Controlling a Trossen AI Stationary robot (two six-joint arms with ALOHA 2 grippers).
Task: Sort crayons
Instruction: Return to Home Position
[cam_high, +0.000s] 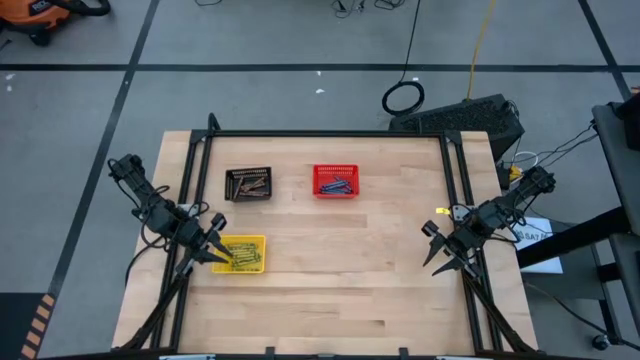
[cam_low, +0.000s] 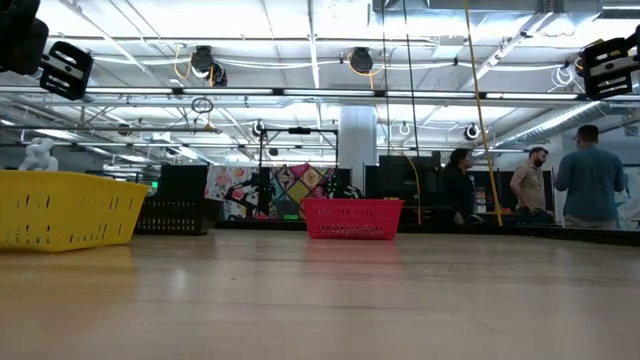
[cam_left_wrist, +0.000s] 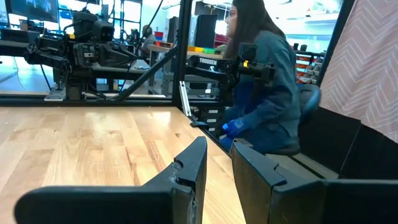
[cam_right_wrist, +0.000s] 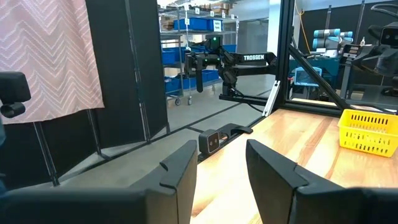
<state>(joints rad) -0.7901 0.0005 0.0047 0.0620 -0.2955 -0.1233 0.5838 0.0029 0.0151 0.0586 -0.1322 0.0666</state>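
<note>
Left gripper (cam_high: 208, 248) hangs at the table's (cam_high: 330, 290) left side, released; the left wrist view shows its fingers (cam_left_wrist: 191, 167) parted with nothing between them. The yellow basket (cam_high: 240, 253) lies just beside its tips and holds the yellow-green crayons (cam_high: 243, 257). Right gripper (cam_high: 435, 250) hangs at the opposite side of the table, likewise released, with an empty gap between its fingers (cam_right_wrist: 180, 167) in the right wrist view. Between the two grippers but farther across the table stand the black basket (cam_high: 248, 183), nearer the left gripper, holding brown crayons (cam_high: 250, 186), and the red basket (cam_high: 336, 180), well apart from both grippers, holding blue crayons (cam_high: 337, 185). Only the high view shows the baskets' contents. The low view shows the basket walls alone, and what lies inside cannot be told there. The right wrist view catches the yellow basket across the table from its gripper. The left wrist view alone shows a seated person (cam_left_wrist: 264, 87) beyond the table's edge, and the low view alone shows standing people (cam_low: 585, 175) in the room behind.
</note>
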